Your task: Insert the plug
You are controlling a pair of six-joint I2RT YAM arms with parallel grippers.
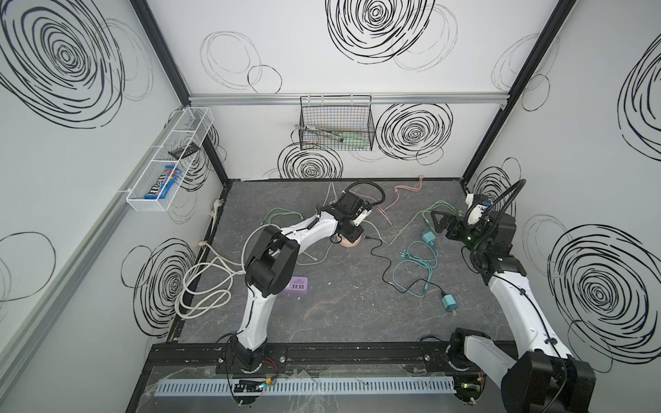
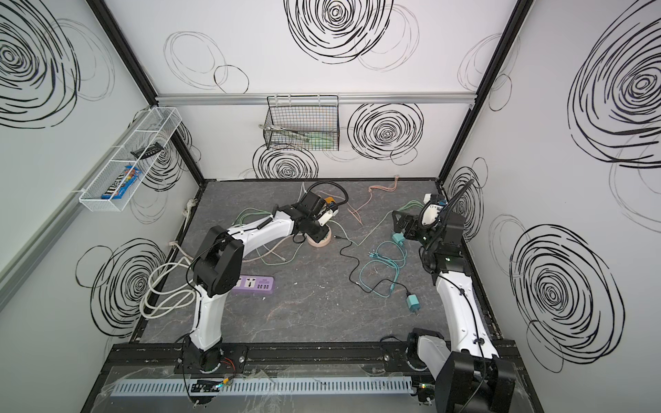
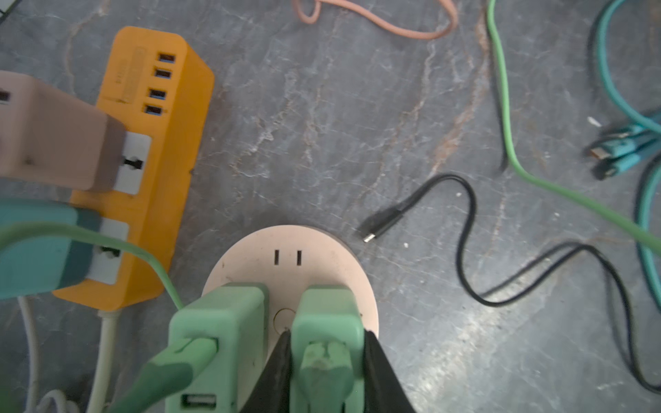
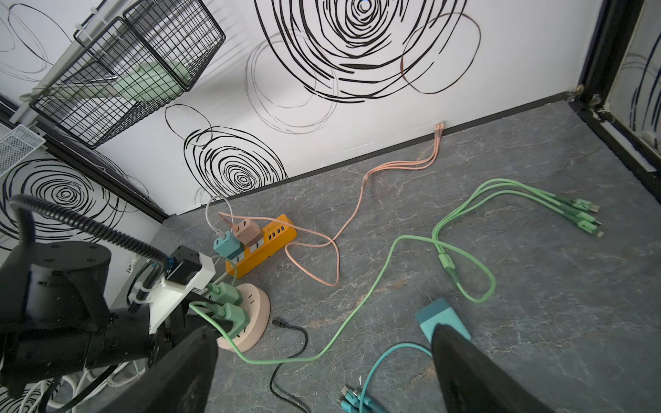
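Observation:
In the left wrist view my left gripper (image 3: 327, 345) is shut on a light green plug (image 3: 327, 318), one black finger on each side. The plug stands upright against the face of the round pink socket (image 3: 286, 246); its prongs are hidden. A second green plug (image 3: 218, 321) sits beside it on the same socket, and one pair of slots (image 3: 288, 257) is free. In both top views the left gripper (image 1: 352, 229) (image 2: 319, 232) hangs over the socket (image 1: 352, 244) (image 2: 322, 242). My right gripper (image 1: 438, 223) (image 4: 322, 375) is open and empty above a teal charger (image 4: 438, 314).
An orange power strip (image 3: 161, 143) with pink and teal chargers lies next to the socket. A black cable (image 3: 465, 232), green cable (image 4: 357, 304), teal cables (image 1: 415, 264) and pink cable (image 4: 357, 207) cross the floor. A purple strip (image 2: 255, 285) and another teal charger (image 1: 447, 303) lie nearer the front.

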